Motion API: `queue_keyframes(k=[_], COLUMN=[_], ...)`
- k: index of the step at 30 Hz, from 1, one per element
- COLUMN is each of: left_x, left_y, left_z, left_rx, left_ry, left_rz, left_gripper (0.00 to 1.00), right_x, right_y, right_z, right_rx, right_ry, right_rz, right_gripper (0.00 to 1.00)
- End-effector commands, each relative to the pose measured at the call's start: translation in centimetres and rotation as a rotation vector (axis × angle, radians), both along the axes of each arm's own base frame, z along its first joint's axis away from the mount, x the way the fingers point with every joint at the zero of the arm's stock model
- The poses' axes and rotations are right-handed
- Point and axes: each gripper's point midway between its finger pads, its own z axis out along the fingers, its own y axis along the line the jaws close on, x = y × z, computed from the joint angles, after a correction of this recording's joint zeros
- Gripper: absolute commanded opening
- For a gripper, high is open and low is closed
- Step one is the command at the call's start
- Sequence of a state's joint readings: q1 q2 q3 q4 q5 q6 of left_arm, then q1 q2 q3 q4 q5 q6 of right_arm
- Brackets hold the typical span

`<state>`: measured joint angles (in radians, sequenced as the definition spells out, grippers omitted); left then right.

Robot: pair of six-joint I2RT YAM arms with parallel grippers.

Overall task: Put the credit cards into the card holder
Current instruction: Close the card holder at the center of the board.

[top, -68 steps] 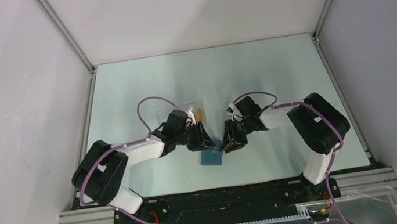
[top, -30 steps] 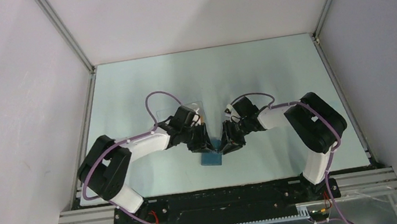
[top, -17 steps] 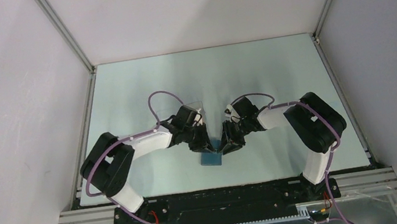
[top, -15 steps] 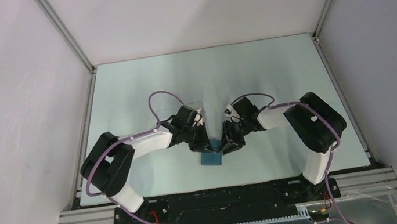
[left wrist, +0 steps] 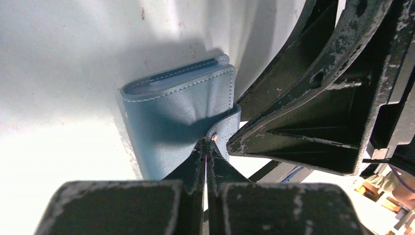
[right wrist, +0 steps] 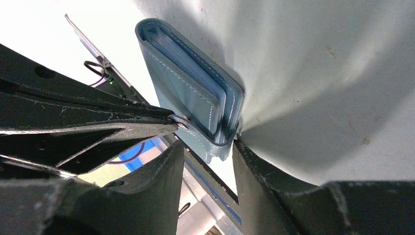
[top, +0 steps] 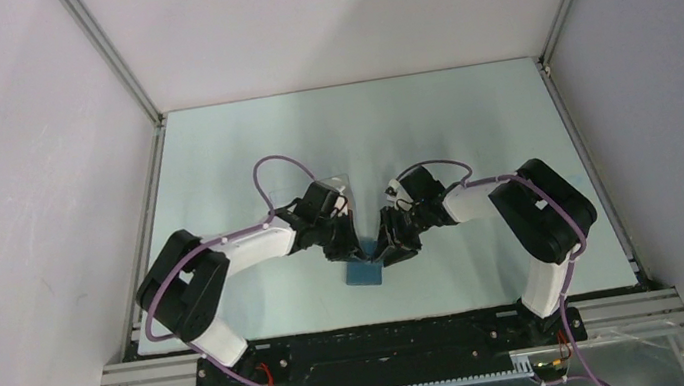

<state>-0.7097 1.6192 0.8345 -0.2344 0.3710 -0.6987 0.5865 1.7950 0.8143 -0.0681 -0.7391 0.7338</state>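
Left tool is clenched on the short strap of the blue, white-stitched folding card holder, its tips meeting right at the strap's round metal stud. Right tool stands released, its two black fingers apart on either side of the strap end, one close against the cover's corner. The card holder lies folded on the pale tabletop, near the near edge and about midway between the side edges. Paler blue layers show between its covers; what they hold is hidden. From above, both tools cover its far part, leaving the near part and a bit of the far part between them visible.
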Motion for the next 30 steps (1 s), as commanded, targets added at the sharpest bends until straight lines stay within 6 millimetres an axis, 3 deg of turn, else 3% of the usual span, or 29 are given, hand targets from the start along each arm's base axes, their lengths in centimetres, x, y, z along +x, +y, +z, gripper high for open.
queue_keyframes(k=[1,12,30], left_x=[0.9,0.9,-0.1], left_y=[0.2,1.1,3.3], left_z=[1.7,0.4,-2.0], left_rx=[0.018,0.112,0.311], left_ry=[-0.072,-0.050,0.027], left_rz=[0.005,0.008,0.054], left_gripper=[0.00,0.00,0.00], right_x=[0.9,1.1,-0.5], right_y=[-0.1,-0.3,-1.8], right_z=[-0.5,-2.4,-6.5], right_rx=[-0.047,-0.210,-0.469], right_ry=[-0.047,-0.064,-0.098], right_rz=[-0.014,0.014,0.091], right_gripper=[0.47,0.45,0.41])
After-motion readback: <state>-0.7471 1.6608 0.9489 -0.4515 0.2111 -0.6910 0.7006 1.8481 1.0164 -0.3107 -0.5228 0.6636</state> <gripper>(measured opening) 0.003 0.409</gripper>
